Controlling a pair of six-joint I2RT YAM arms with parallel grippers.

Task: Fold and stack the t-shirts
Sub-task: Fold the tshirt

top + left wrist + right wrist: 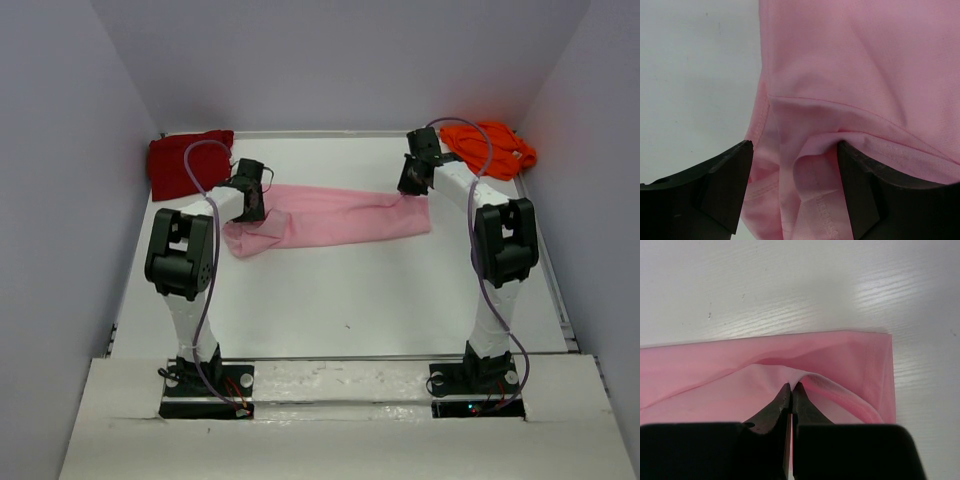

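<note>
The light pink t-shirt [335,218] lies across the middle of the table as a long folded band. My left gripper [254,208] is over its left end, jaws open around a bunched fold of pink cloth [810,170]. My right gripper [413,180] is at its right end, shut on a pinch of the pink cloth [840,360] that it lifts slightly near the hem. The dark red t-shirt [186,162] is folded flat at the back left corner. The bright orange t-shirt [495,148] is crumpled at the back right corner.
White walls stand close on the left, right and back. The white table [350,300] ends at a raised strip near the arm bases [340,385].
</note>
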